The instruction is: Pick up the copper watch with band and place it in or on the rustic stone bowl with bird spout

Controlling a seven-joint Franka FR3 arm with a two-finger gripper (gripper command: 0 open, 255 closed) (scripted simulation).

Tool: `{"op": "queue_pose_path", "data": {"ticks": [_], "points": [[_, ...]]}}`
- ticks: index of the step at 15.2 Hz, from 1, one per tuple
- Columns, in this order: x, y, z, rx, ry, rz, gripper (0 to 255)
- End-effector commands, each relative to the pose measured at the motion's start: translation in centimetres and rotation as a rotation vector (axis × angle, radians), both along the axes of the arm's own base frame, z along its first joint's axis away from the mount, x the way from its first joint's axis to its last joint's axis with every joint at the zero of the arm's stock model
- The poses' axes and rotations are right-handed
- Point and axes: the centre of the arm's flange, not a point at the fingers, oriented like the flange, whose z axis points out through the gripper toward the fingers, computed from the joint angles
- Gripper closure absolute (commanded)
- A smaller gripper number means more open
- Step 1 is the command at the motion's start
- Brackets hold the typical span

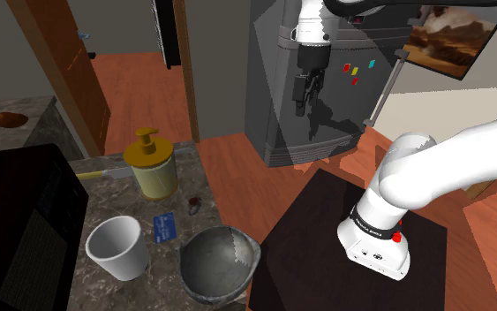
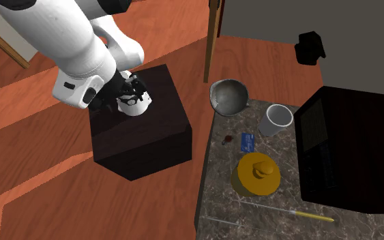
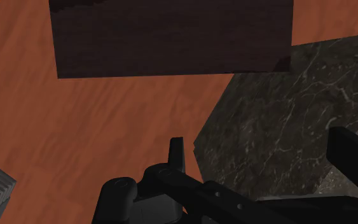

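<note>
Frankly, the small reddish-brown watch is hard to read: it shows as a dark speck with a ring-like outline, and neither its face nor its band can be made out. It lies on the dark marbled counter close to the edge that faces the floor, just beside a flat blue card, between the yellow pump bottle and the round grey bowl. The bowl has a dull metallic look with a ragged pale patch on its rim; no bird spout can be told. It sits at the counter's corner, just above the shoulder view's lower edge. A white cup stands near it, and a black microwave is cropped at that view's left.

High up and well apart from the counter, the all-black two-finger gripper hangs before a grey fridge. In the wrist view its fingers stand apart with nothing between them, the right one partly cut off. Beneath them lie reddish wood floor, the counter's corner and the dark box stand. Open floor separates the stand from the counter.
</note>
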Motion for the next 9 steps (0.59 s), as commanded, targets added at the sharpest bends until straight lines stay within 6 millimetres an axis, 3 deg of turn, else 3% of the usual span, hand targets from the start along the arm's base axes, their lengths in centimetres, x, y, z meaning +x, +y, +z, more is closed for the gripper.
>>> {"op": "queue_pose_path", "data": {"ticks": [1, 9], "points": [[0.0, 0.0, 0.0, 0.000, 0.000, 0.000, 0], [2.6, 8.9, -5.1, -0.021, -0.034, -0.027, 0]]}}
